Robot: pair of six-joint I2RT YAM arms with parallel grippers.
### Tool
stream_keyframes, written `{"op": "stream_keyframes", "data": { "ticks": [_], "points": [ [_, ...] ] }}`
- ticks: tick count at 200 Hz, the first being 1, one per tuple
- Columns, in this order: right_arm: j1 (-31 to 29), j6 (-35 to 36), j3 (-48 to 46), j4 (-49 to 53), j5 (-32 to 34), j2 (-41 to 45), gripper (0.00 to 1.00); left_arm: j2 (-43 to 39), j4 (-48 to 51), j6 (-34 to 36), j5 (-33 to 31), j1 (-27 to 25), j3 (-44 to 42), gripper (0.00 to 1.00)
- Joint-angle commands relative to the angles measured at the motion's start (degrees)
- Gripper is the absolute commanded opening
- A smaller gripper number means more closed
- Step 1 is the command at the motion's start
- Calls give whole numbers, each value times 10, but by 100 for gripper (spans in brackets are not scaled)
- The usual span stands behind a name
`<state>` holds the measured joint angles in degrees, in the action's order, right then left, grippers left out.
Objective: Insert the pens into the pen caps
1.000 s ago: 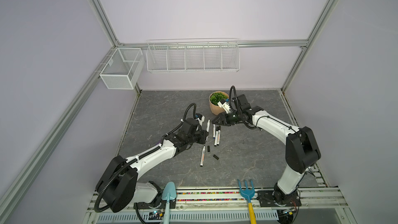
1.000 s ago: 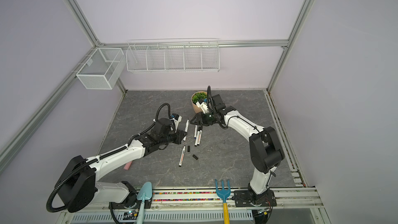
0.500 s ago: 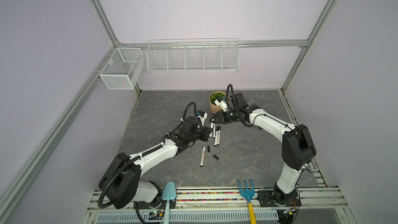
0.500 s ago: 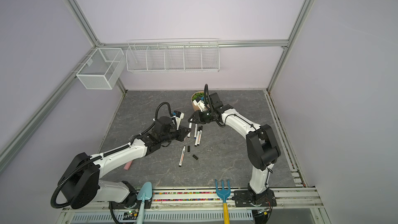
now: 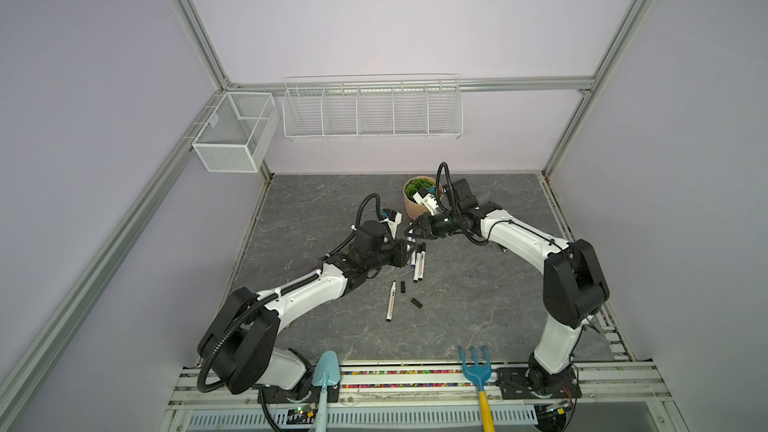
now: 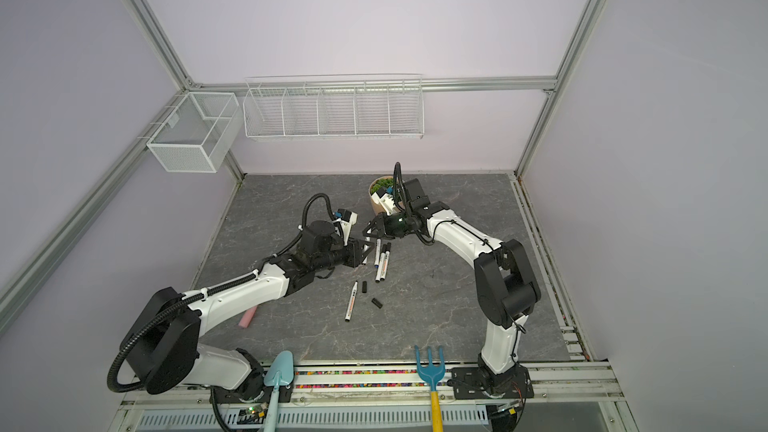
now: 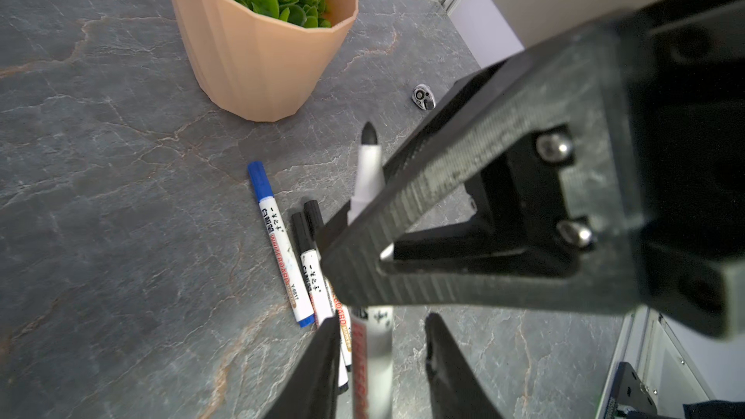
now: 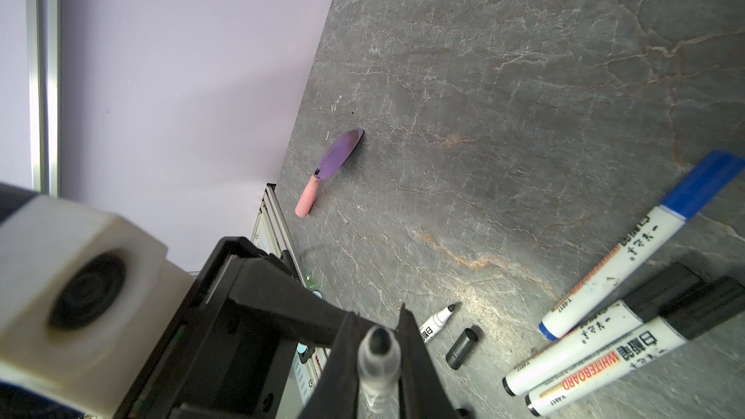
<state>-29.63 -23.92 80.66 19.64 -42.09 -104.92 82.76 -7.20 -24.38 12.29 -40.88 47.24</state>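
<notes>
An uncapped black-tipped pen [image 7: 367, 171] is held in the air between both arms. My right gripper [image 8: 379, 324] is shut on it near the tip, and its fingers [image 7: 443, 195] cross the barrel in the left wrist view. My left gripper [image 7: 383, 318] stands open around the pen's lower barrel, with a gap beside it. In both top views the two grippers [image 5: 409, 249] [image 5: 412, 229] meet above three capped pens [image 5: 419, 261], one blue [image 7: 278, 239] and two black [image 7: 312, 272]. Another uncapped pen [image 5: 390, 301] lies nearer the front beside two black pen caps [image 5: 402, 287] [image 5: 417, 303].
A peach plant pot [image 5: 417, 201] stands just behind the grippers, with a small metal tool [image 7: 424, 97] beside it. A pink-handled trowel [image 8: 328, 171] lies near the left wall. A blue trowel [image 5: 326, 380] and a blue fork [image 5: 476, 371] rest at the front rail. Wire baskets [image 5: 372, 108] hang on the back wall.
My right gripper has moved in and shut on the pen's tip end. My left gripper, shut on the pen before, has opened its jaws around the barrel.
</notes>
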Motion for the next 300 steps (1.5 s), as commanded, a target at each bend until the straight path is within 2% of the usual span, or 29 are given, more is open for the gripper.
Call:
{"op": "stream_keyframes", "data": {
  "ticks": [1,39,54,69,81,96,106,118,151,180,198,236,300],
  "points": [
    [-2,6,3,0,-12,8,14,15,-13,0,8,-1,21,31],
    [-2,6,2,-1,-14,10,13,25,-9,4,15,-1,28,25],
    [-2,6,2,0,-14,10,13,25,-10,5,16,-1,28,17],
    [-2,6,2,0,-15,10,13,23,-13,5,21,-1,27,0],
    [-2,10,3,6,-13,10,14,20,-12,2,20,-1,25,0],
    [-3,27,4,27,-5,15,24,14,-7,-8,-2,0,18,0],
    [-4,49,4,53,8,21,32,9,6,-22,-42,3,12,0],
    [-10,86,2,94,30,29,37,0,30,-52,-111,8,3,0],
    [-50,194,0,218,128,25,38,-39,78,-126,-287,16,-32,0],
    [-110,223,-15,242,156,-8,38,-72,119,-155,-373,19,-46,0],
    [-145,236,-1,258,196,-42,39,-88,126,-159,-390,20,-53,0],
    [-159,230,53,289,254,-114,40,-111,128,-155,-394,22,-67,0],
    [-174,218,110,316,286,-184,42,-150,144,-149,-405,25,-90,0]
  ]
}}
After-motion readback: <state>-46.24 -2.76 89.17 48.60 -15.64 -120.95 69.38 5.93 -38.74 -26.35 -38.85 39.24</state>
